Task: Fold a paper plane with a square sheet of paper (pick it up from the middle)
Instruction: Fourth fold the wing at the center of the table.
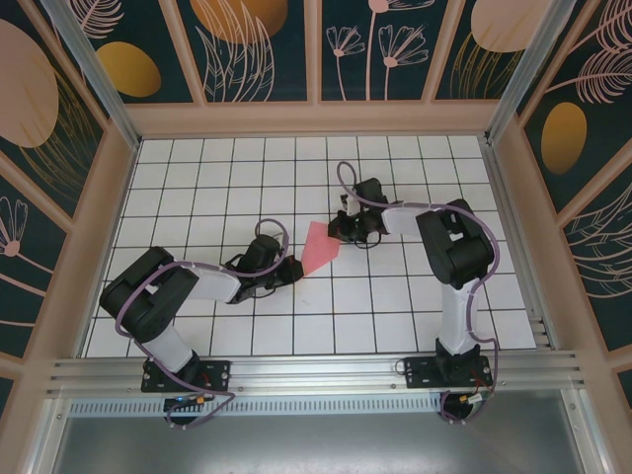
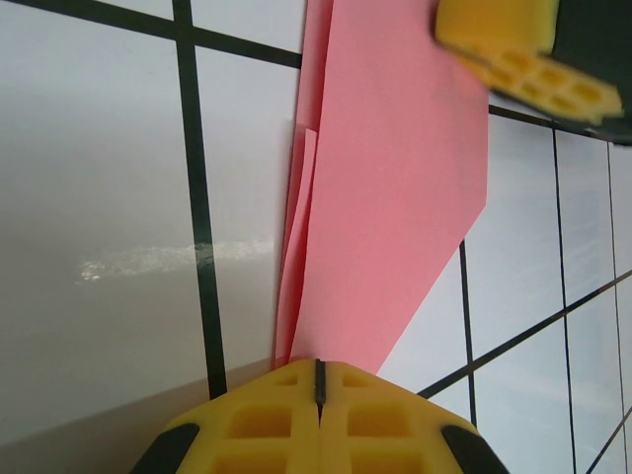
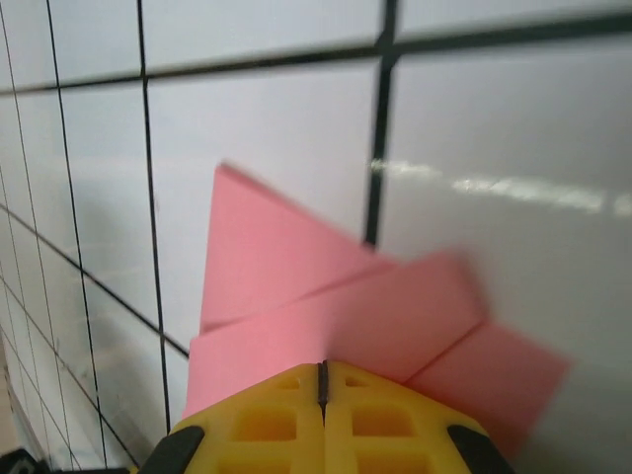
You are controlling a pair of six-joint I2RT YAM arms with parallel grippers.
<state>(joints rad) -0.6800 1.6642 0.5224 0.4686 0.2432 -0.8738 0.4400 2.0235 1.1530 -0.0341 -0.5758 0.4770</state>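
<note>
On the left: jaws clenched, tips against the narrow end of the pink paper plane (image 1: pixel 318 249). Lying flat, partly folded, on the white tiled surface (image 1: pixel 197 168) between both arms. On the right: jaws clenched over its wide layered end.

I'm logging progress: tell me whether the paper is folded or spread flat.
Folded. The paper is a tapered shape, not a square, and the wrist views show stacked layers along one edge and overlapping flaps.
</note>
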